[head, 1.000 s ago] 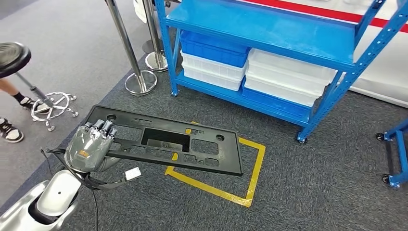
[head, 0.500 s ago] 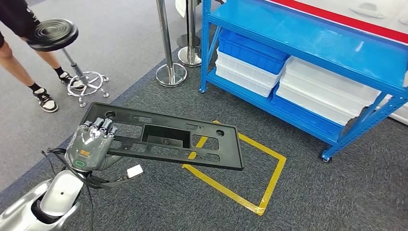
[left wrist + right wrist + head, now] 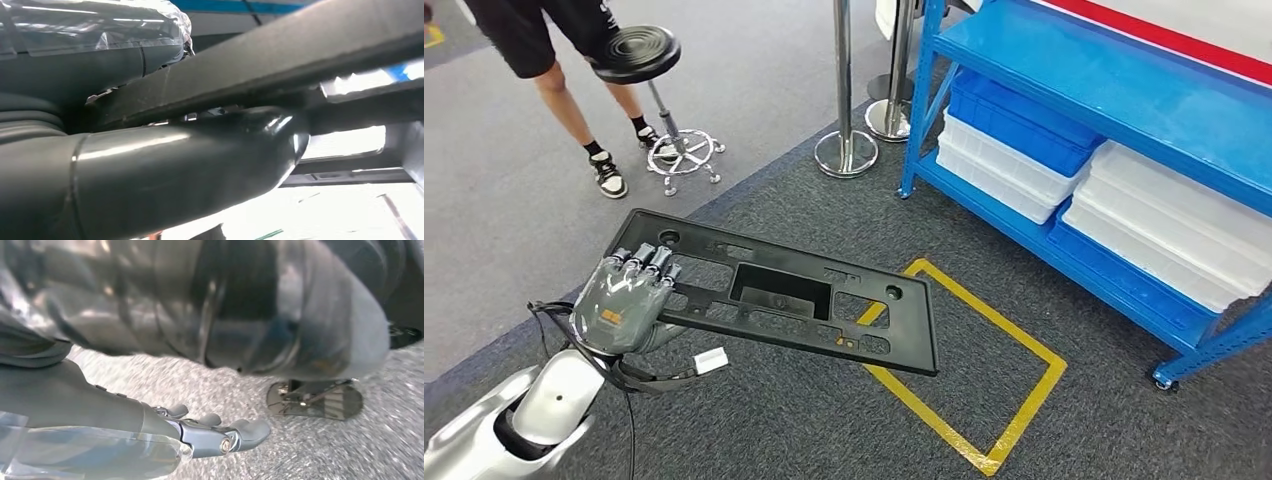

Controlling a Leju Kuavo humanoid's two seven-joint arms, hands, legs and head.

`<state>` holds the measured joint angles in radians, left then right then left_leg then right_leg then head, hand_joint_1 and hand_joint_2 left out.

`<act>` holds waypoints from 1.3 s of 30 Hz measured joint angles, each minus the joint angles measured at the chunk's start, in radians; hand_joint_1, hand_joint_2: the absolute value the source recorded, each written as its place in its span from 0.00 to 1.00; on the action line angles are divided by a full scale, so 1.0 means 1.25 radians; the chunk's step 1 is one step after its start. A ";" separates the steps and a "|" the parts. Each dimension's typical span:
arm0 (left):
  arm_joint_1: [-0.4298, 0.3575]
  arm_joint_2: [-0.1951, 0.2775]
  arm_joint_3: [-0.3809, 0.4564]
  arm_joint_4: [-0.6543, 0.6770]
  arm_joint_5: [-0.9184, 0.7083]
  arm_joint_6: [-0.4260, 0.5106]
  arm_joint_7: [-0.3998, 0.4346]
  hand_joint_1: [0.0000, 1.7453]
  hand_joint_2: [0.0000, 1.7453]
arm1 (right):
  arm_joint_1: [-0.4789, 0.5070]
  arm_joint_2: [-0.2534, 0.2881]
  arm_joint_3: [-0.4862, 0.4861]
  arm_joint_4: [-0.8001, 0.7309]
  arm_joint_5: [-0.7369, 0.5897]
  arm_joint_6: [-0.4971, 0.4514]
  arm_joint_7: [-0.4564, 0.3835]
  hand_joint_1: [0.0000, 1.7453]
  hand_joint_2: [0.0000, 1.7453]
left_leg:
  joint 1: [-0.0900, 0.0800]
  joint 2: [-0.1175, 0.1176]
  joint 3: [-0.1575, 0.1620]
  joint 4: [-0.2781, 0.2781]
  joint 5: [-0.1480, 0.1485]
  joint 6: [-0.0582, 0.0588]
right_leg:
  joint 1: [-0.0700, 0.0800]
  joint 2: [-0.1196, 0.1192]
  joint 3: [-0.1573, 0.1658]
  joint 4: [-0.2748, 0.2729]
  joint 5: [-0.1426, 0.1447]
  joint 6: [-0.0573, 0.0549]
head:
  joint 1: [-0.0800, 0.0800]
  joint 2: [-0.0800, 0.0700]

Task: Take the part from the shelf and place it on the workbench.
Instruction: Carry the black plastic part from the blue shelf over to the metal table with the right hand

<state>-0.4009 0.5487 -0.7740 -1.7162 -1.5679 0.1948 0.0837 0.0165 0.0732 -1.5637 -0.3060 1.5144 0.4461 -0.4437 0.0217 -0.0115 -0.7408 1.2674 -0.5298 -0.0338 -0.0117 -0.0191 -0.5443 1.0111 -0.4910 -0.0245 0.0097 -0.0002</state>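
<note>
White and blue bins are sitting stacked on the blue shelf beyond my left hand, which is gripping the black panel; my right hand is hanging loosely spread, holding nothing.

You see the left hand gripping one end of a long flat black plastic panel with rectangular cut-outs, held level above dark grey carpet. Its far end hangs over a yellow tape rectangle on the floor. To your right stands a blue metal shelf rack holding white and blue plastic bins. A person's legs stand beside a black round stool, near chrome stanchion posts.
</note>
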 joint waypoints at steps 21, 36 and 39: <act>0.152 0.127 0.091 -0.027 0.000 0.117 0.012 1.00 0.00 | 0.007 0.028 0.005 0.004 0.043 -0.039 -0.027 0.00 0.00 | -0.009 -0.073 0.113 -0.193 0.082 0.044 | -0.005 0.068 -0.014 0.049 -0.018 0.025 | 0.000 0.000; 0.190 0.143 0.148 -0.040 0.001 0.134 -0.015 1.00 0.00 | 0.024 0.071 0.017 -0.066 0.043 0.021 -0.055 0.00 0.00 | -0.006 0.045 0.102 -0.141 0.052 0.012 | 0.011 -0.057 0.006 0.005 -0.013 0.000 | 0.000 0.000; 0.195 0.146 0.163 -0.045 0.001 0.138 -0.018 1.00 0.00 | 0.024 0.088 0.018 -0.099 0.043 0.053 -0.058 0.00 0.00 | -0.016 0.053 0.125 -0.190 0.060 0.028 | 0.014 -0.082 0.010 0.004 -0.017 0.010 | 0.000 0.000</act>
<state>-0.1570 0.7314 -0.5705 -1.7730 -1.5663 0.3669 0.0611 0.0462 0.1833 -1.5415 -0.4295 1.5675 0.5124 -0.5158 0.0017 0.0552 -0.5851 1.0298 -0.4554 0.0015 0.0063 -0.1210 -0.5320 1.0165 -0.5116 -0.0116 0.0099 0.0000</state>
